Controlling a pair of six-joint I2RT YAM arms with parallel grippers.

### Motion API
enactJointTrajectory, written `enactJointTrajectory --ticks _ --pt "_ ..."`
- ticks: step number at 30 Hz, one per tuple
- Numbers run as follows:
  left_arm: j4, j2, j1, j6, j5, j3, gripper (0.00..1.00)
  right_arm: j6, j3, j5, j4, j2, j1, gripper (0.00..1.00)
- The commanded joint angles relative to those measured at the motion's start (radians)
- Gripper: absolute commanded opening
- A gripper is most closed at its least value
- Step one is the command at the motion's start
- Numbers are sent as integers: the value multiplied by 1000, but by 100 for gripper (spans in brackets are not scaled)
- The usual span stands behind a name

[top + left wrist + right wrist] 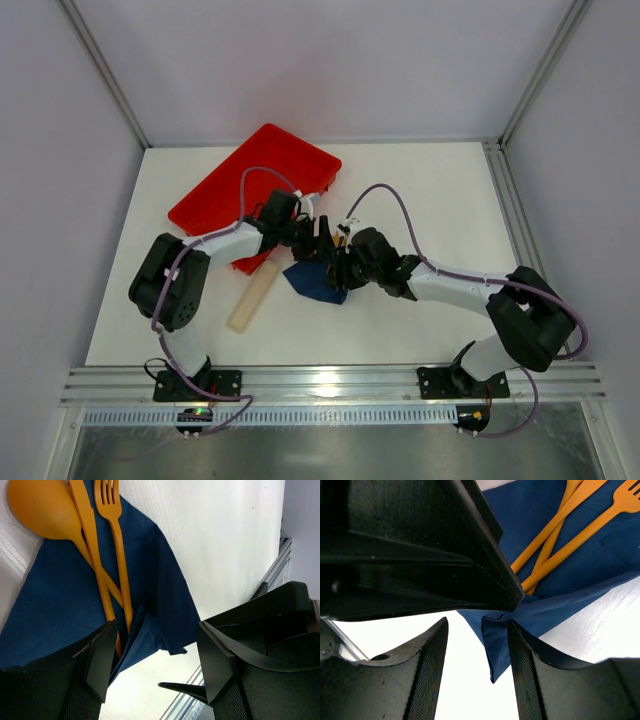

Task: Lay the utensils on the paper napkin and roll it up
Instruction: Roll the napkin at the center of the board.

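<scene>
Slippage looms: left jaws and right jaws both gape open; dragging the paper napkin (60,605) unevenly could scatter the utensils (120,565).

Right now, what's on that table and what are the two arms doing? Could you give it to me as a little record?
utensils: orange spoon, knife and fork, lying together on the napkin, handles crossing
napkin: navy, on the white table, one edge folded over near the handle ends
left end effector: open, over the handle ends
right end effector: open, the folded napkin corner showing in its gap
tray: red, far left
beige strip: on the table, nearer than the tray
</scene>
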Motion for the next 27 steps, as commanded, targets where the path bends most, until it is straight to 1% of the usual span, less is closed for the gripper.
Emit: enactJointTrajectory --ticks 1,7,9,11,14,15,17,21,24,27 --pt "-16 1 -2 49 3 30 68 -16 26 13 31 -2 5 53" --pt "-8 0 -4 56 3 29 67 -23 32 8 29 10 7 53" --pt "-31 15 -2 63 -5 41 63 -23 32 8 28 8 7 53" --pt "-30 21 -4 65 3 43 63 -24 31 8 28 7 5 53" --pt "-28 30 -4 63 7 43 56 -21 32 10 28 7 7 52" --pt "-30 30 -4 63 7 44 52 -21 32 10 28 7 5 53" --pt "-34 30 -4 63 -3 44 49 -24 34 10 26 7 5 53" --pt "-40 29 -4 60 -7 46 38 -21 34 10 21 2 7 53" --pt "-34 36 -4 50 4 47 36 -21 31 11 21 2 5 53" --pt "-8 43 -4 27 32 44 37 -21 31 10 23 4 5 53"
